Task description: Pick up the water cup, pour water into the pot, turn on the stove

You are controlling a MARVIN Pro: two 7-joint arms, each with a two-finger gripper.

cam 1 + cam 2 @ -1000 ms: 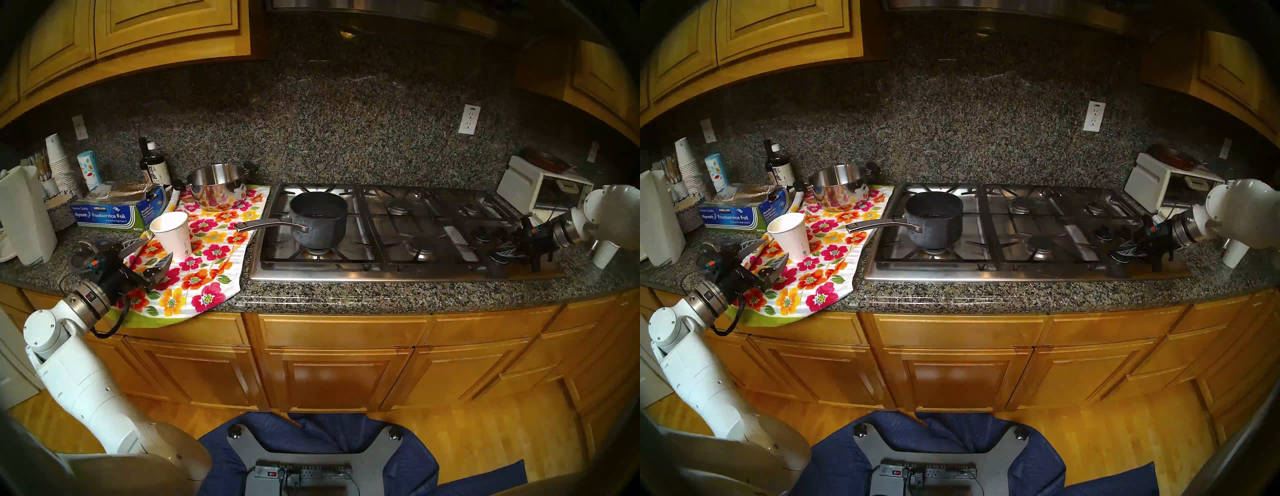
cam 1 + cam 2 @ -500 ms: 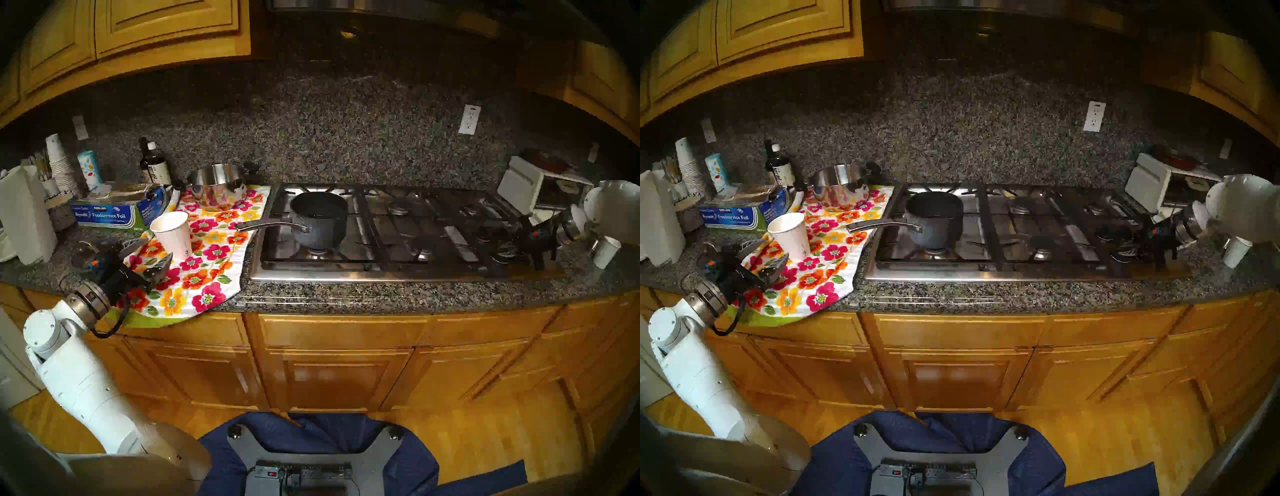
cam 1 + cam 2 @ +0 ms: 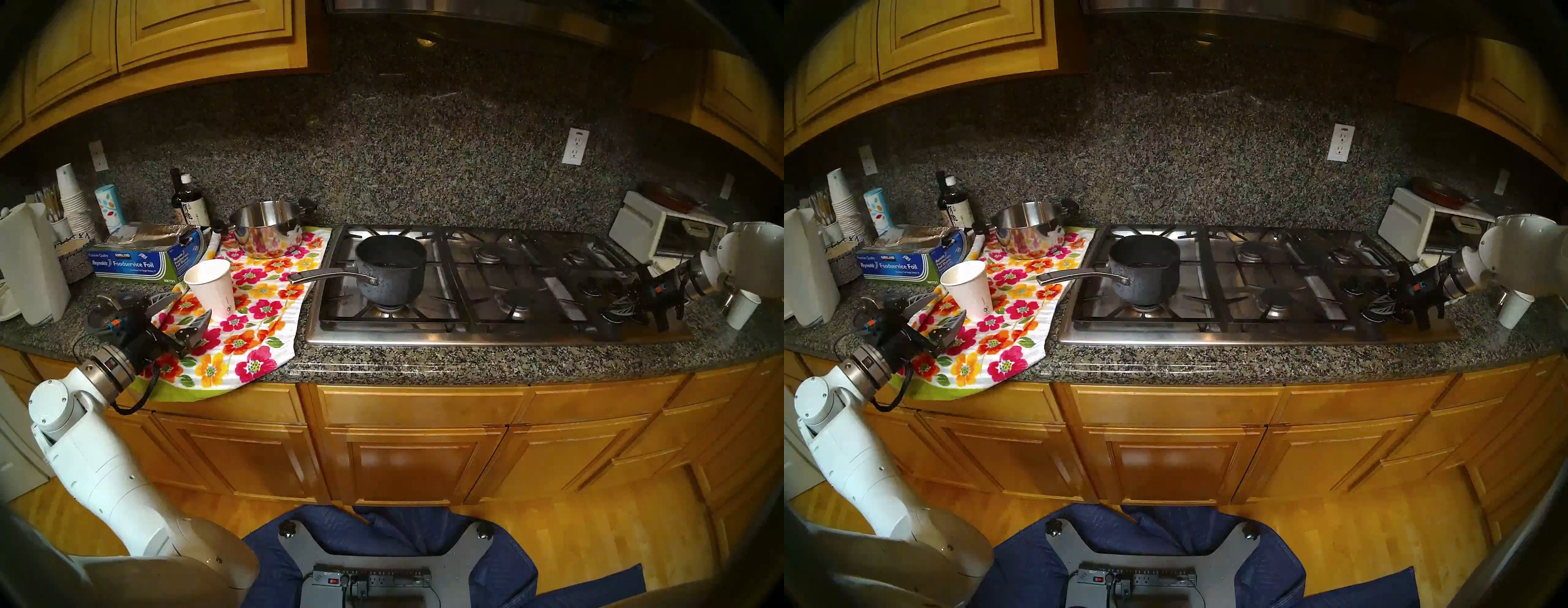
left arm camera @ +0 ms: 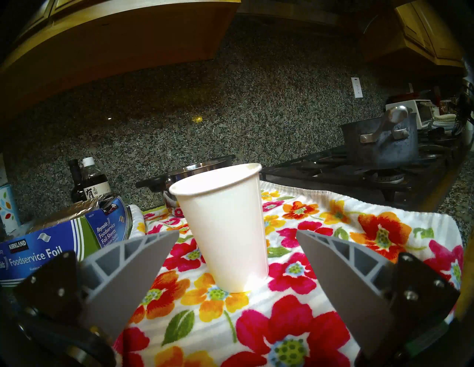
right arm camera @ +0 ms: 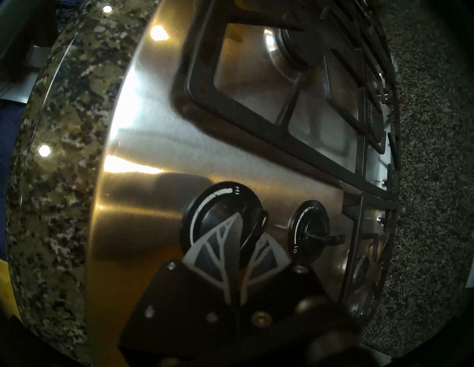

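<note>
The white water cup stands upright on a floral towel. My left gripper is open just short of the cup, one finger on each side, touching nothing. The dark speckled pot sits on the front left burner of the stove. My right gripper is shut on a black front knob at the stove's right end.
A shiny steel pot stands behind the cup, and a foil box and bottles lie to its left. A small white cup and a toaster oven are by my right arm. A second knob is beside the gripped one.
My right wrist has rolled while shut on the knob, and its forearm has shifted a little. The left arm, cup and pot have stayed put.
</note>
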